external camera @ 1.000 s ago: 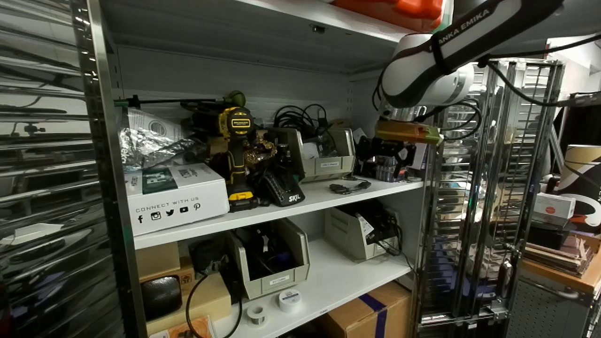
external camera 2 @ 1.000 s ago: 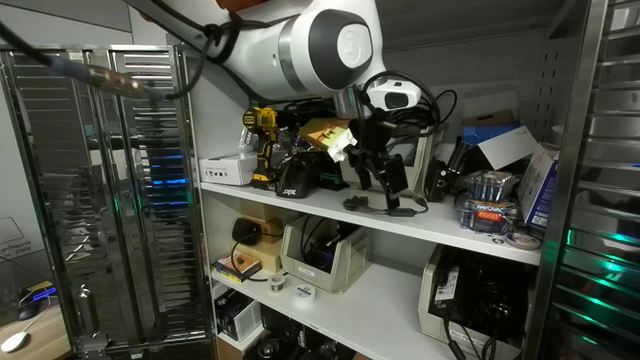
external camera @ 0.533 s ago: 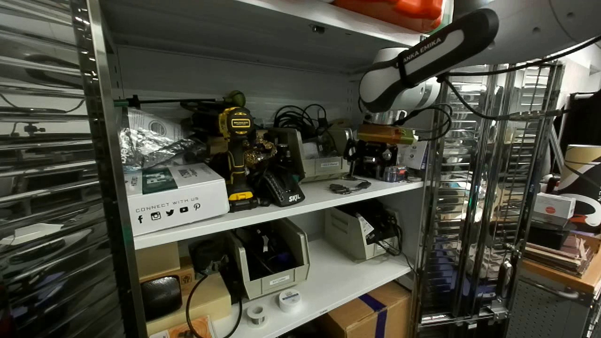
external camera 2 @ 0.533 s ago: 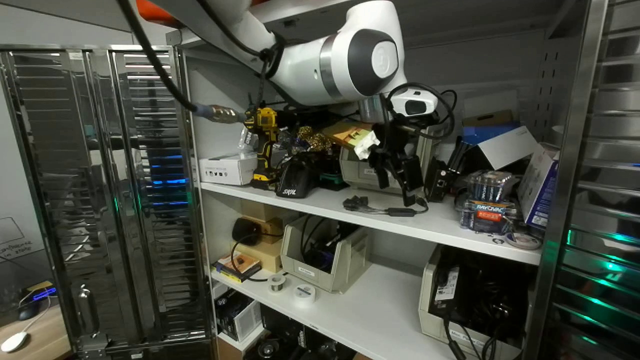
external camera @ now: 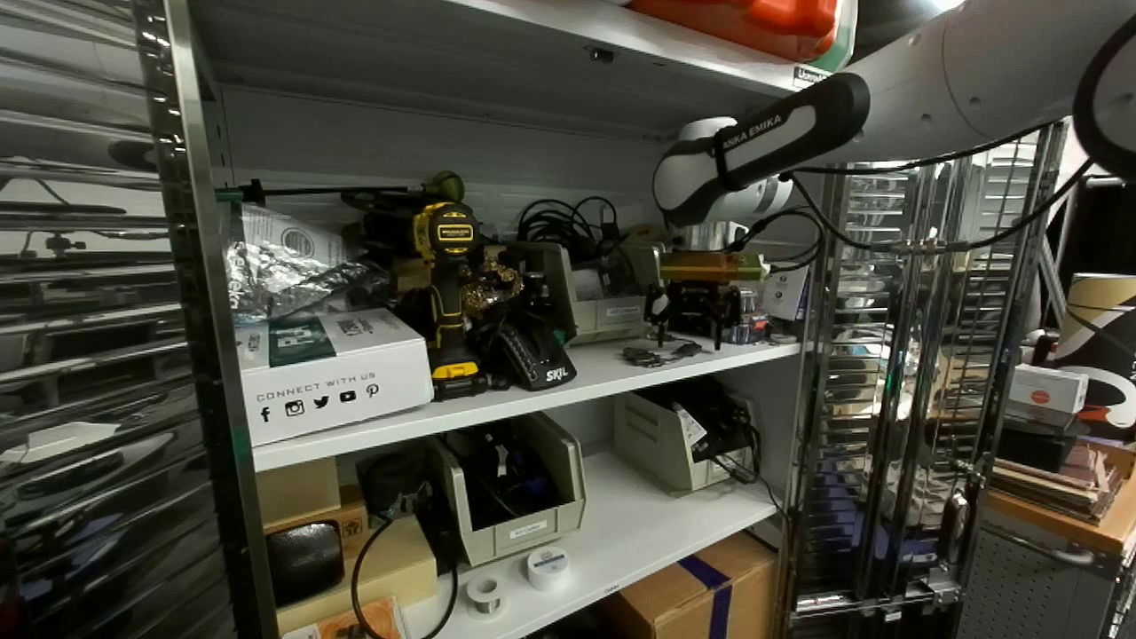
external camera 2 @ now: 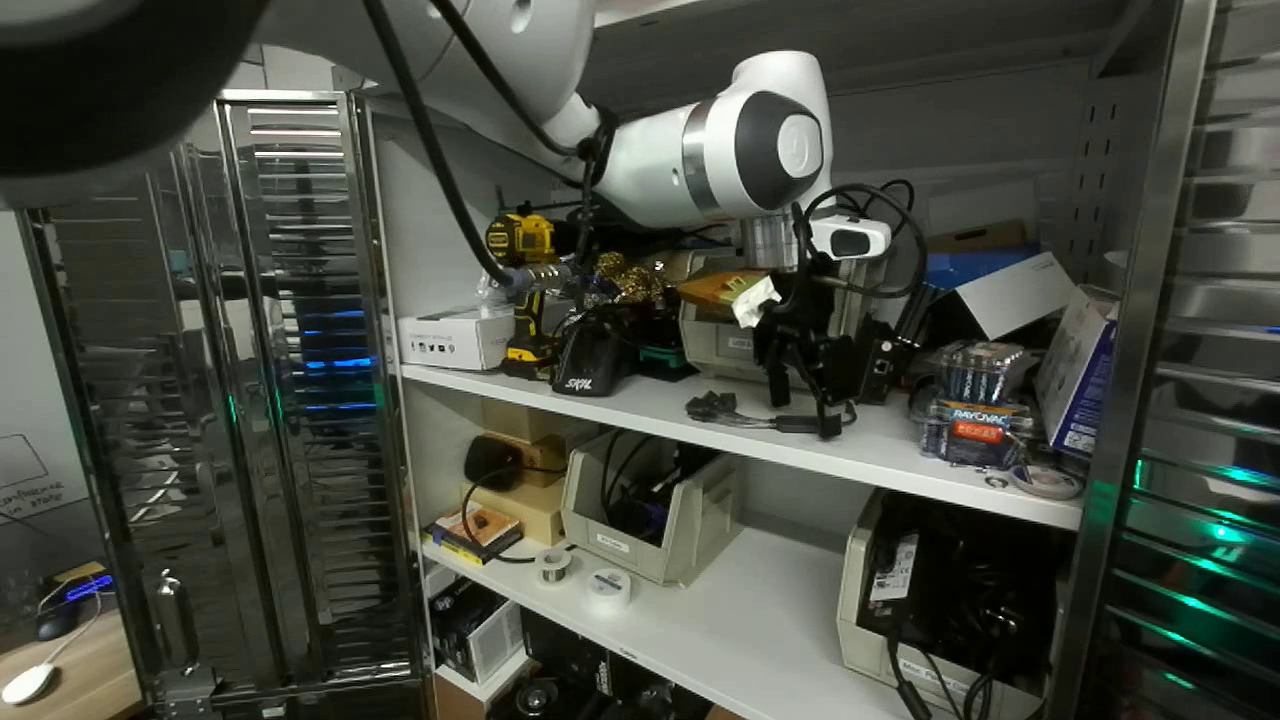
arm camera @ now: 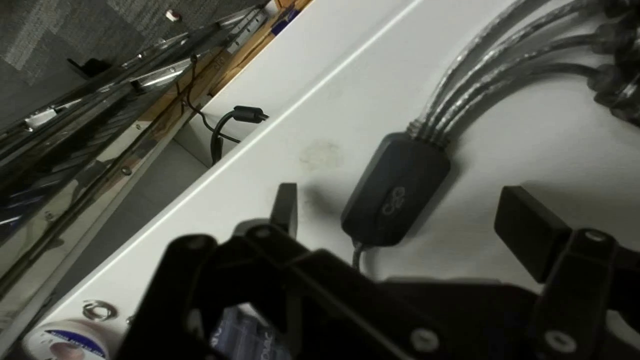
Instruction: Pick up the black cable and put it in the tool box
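While the black cable (arm camera: 420, 157) is framed on the bench (arm camera: 360, 90) by the parted fingers of the unloaded hand (arm camera: 400, 210), these should be squared to its slanted block (arm camera: 390, 195) before being closed.

In an exterior view the gripper (external camera 2: 803, 412) hangs over a white shelf (external camera 2: 880, 440), its fingers apart at one end of the black cable (external camera 2: 793, 425); whether they touch it cannot be told. A yellow drill (external camera 2: 521, 240) stands upright beside a white box (external camera 2: 455, 338); on the lower shelf (external camera 2: 760, 590), a bin (external camera 2: 702, 515) holds dark cords (external camera 2: 637, 514), with a white spool (external camera 2: 608, 590) near it.
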